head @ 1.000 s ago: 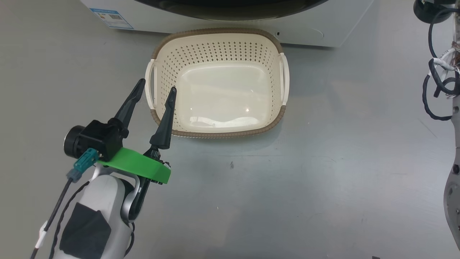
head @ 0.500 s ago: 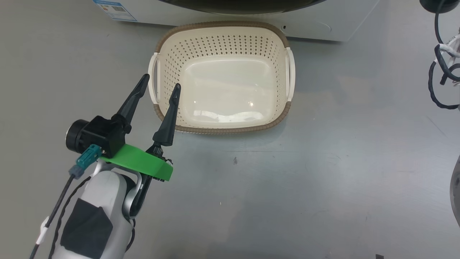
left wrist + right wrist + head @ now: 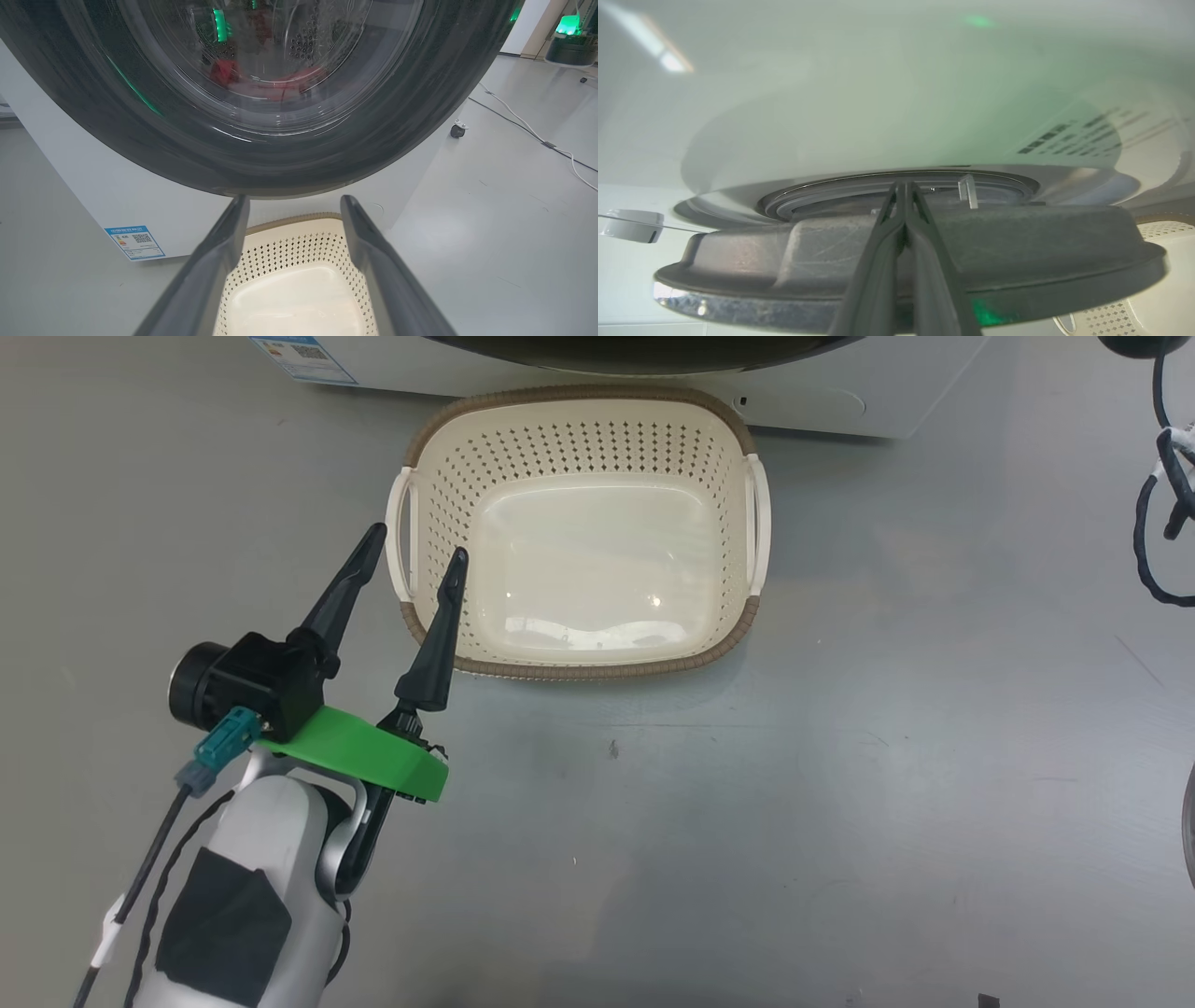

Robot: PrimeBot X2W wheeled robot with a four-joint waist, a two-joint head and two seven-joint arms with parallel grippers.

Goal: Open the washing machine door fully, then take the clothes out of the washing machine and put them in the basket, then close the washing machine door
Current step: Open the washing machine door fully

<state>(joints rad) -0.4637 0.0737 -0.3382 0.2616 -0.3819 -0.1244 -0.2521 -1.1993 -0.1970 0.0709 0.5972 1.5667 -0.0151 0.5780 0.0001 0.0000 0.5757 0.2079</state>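
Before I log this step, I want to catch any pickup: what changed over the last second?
Nothing was taken hold of or let go. The whole head view shifted a little, so the camera moved, not the things. The left gripper stays open near the basket, which stays empty in front of the washing machine.

The right claw (image 3: 903, 186) is being shown with its two dark fingers pressed together, the tips lying over the far edge of the washing machine door (image 3: 1017, 242). The door is being viewed edge-on as a dark grey slab with a chrome rim (image 3: 691, 305). Beyond it, the rubber-rimmed opening (image 3: 822, 198) of the white washing machine (image 3: 831, 116) is being glimpsed. A corner of the cream perforated basket (image 3: 1111, 319) is being caught at lower right.
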